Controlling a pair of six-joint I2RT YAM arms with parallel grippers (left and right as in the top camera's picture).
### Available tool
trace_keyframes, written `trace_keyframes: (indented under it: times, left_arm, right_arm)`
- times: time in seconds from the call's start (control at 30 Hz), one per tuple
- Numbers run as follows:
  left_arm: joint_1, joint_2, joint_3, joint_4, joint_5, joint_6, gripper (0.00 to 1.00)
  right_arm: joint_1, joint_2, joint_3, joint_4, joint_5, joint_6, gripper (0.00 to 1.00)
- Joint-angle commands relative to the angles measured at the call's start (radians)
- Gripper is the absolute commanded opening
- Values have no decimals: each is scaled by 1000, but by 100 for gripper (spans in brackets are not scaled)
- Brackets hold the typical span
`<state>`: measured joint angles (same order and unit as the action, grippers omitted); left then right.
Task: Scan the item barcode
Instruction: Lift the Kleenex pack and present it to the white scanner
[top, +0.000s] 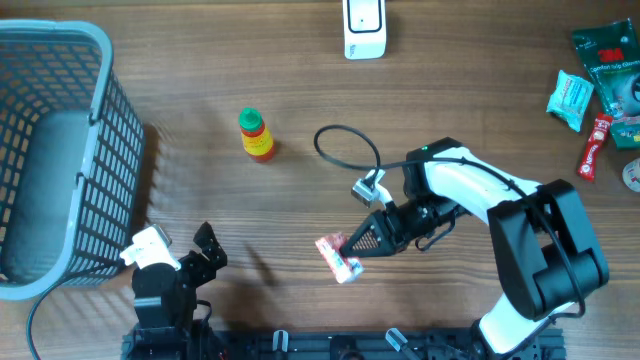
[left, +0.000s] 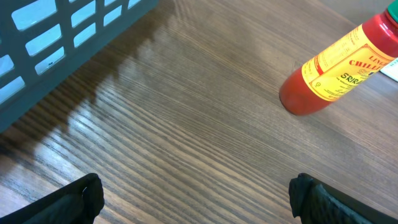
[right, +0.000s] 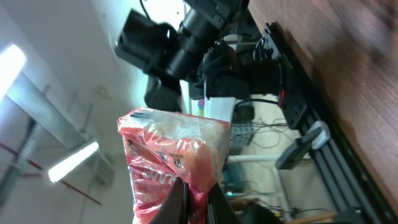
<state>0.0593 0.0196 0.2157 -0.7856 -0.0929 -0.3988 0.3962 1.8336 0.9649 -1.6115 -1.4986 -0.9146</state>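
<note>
Showing just below centre of the overhead frame, the red snack packet (top: 338, 257) is clamped tight in the right gripper (top: 352, 243). The white scanner (top: 364, 28) sits top centre, well apart. At lower left, the left gripper (left: 199, 208) has its jaws spread wide, empty.

Ahead of the left gripper (left: 199, 199), the sauce bottle (left: 336, 68) is running off the right edge, cap mostly cropped, and the basket (left: 62, 37) is getting cut by the top-left corner; only the fingertips (left: 84, 199) are showing. In the right gripper (right: 196, 205), the red packet (right: 168, 155) is running past the bottom edge, its print blurring beyond reading, the gripper's fingers (right: 176, 199) covering its lower middle. Far beyond that gripper, the white scanner (top: 364, 30) is being clipped by the top edge overhead.
</note>
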Motion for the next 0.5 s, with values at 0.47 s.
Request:
trace_keyframes:
  times: [0.47]
  left_arm:
    - [1,-5,-5,2,-10,1,100]
  right_arm:
    - [50,-152,-112,-1,39,30,5]
